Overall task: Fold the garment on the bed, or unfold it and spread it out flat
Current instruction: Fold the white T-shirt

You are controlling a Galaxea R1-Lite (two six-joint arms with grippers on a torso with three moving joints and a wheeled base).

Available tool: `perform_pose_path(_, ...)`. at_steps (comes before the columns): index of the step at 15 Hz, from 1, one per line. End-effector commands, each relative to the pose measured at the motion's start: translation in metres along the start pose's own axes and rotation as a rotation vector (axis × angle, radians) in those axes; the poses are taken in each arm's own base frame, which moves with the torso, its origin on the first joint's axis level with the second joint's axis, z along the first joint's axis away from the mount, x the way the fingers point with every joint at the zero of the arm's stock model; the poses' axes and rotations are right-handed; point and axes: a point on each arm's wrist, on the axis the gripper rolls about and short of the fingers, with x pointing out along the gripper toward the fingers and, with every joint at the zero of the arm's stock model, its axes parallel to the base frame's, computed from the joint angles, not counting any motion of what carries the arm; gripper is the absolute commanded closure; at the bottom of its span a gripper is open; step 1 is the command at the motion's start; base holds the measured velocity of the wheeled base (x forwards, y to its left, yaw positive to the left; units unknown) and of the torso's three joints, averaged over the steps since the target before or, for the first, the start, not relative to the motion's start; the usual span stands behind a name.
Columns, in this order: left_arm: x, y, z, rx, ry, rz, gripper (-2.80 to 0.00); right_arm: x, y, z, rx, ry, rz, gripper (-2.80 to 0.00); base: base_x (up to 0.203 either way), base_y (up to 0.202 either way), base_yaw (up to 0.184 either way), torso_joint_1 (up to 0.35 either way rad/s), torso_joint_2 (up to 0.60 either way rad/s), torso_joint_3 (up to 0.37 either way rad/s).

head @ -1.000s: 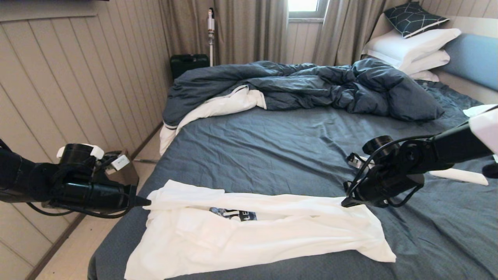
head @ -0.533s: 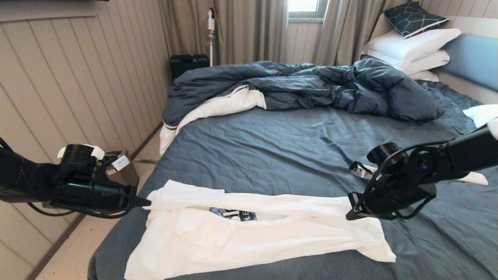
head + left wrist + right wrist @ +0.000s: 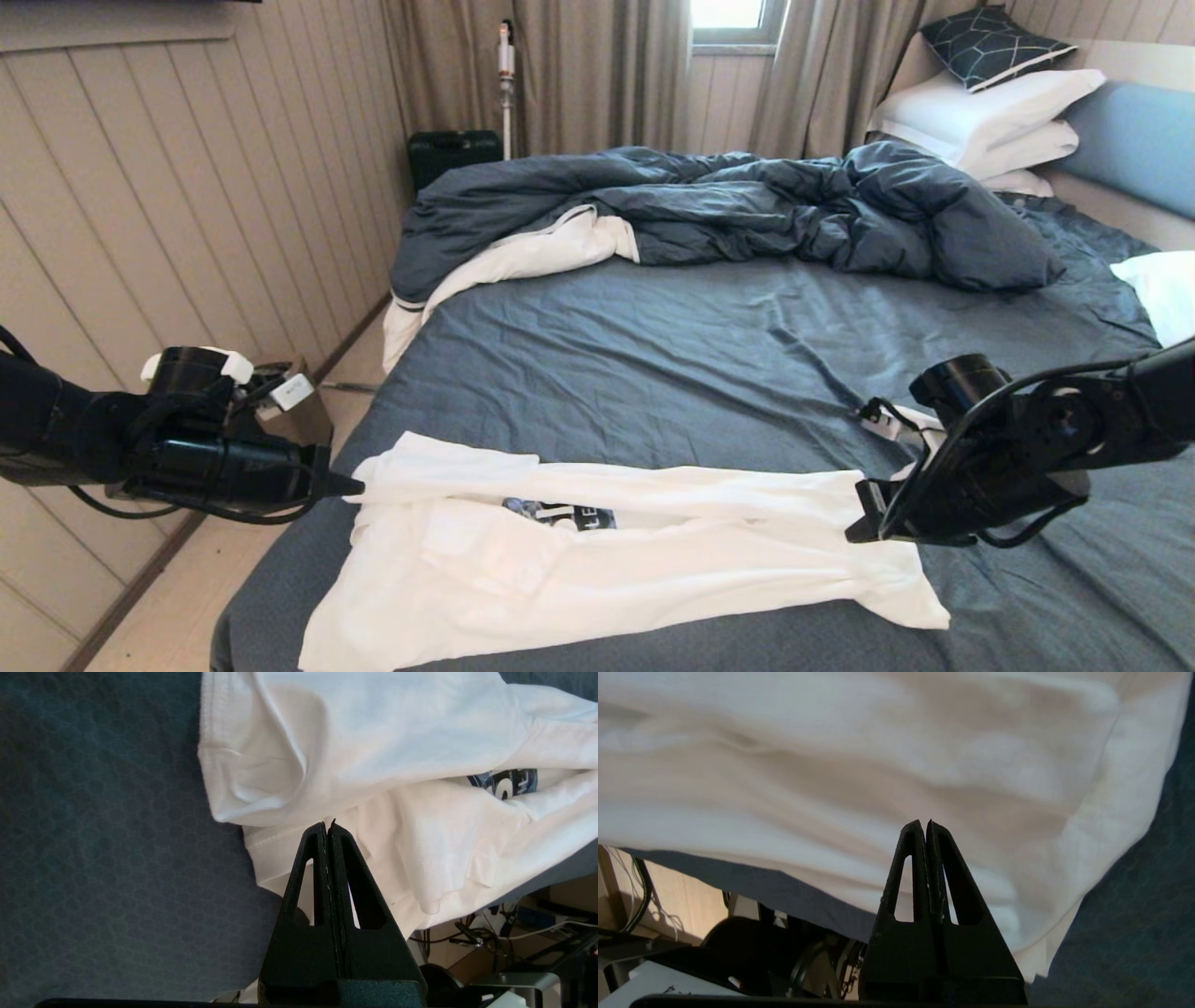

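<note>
- Head view: a white shirt (image 3: 597,551) lies folded lengthwise across the near part of the bed (image 3: 709,364); left hand (image 3: 347,484) at one end, right hand (image 3: 854,534) at the other.
- Left wrist view: left hand (image 3: 328,826) pressed together, tip at the shirt (image 3: 373,742) edge, pinching nothing.
- Right wrist view: right hand (image 3: 923,825) pressed together over the shirt (image 3: 831,765), holding nothing.

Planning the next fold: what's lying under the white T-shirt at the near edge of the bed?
The white T-shirt lies on the bed, on its blue-grey sheet, which shows all around it. Whether anything lies beneath the shirt cannot be seen; the cloth covers it.
</note>
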Motion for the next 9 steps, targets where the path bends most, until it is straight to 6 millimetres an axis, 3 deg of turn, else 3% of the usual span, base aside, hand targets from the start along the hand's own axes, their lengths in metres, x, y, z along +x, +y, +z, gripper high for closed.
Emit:
perform_pose_path(1,0.001,0.001,-0.001,-0.004,0.003,-0.003,0.00,-0.008,0.002,0.011,-0.010,-0.054,0.001,0.00,0.000,0.000,0.000,0.000,0.00,0.000)
perform_pose_path(3,0.001,0.001,0.000,-0.004,0.002,-0.003,0.00,-0.003,0.001,0.028,-0.013,-0.079,-0.002,0.00,0.000,0.000,0.000,0.000,0.00,0.000)
perform_pose_path(9,0.001,0.001,0.000,-0.004,0.002,-0.005,0.00,0.038,-0.011,0.053,0.000,-0.049,-0.029,0.00,0.000,0.000,0.000,0.000,0.00,0.000)
